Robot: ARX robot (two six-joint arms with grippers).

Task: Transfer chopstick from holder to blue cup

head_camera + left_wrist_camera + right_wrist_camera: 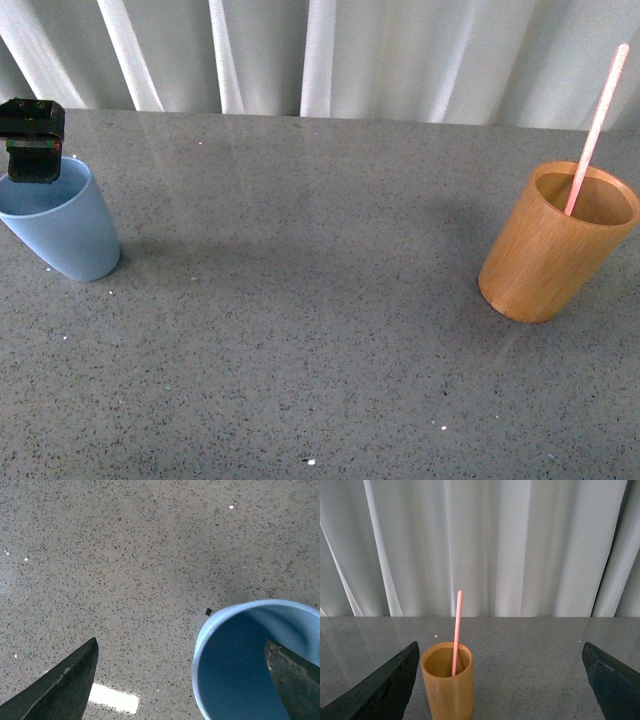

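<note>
The chopstick (597,128) is a thin pinkish stick leaning in the orange-brown wooden holder (553,245) at the right of the table. In the right wrist view the chopstick (456,630) stands in the holder (447,686), which sits ahead of my open right gripper (500,680), nearer one finger. The right gripper is out of the front view. The light blue cup (60,222) stands at the far left. My left gripper (32,140) hangs right over its rim, open and empty; in the left wrist view (182,680) one finger is over the cup's (212,630) mouth.
The grey speckled table (300,300) stretches between cup and holder. White curtains (330,55) hang behind the table's far edge.
</note>
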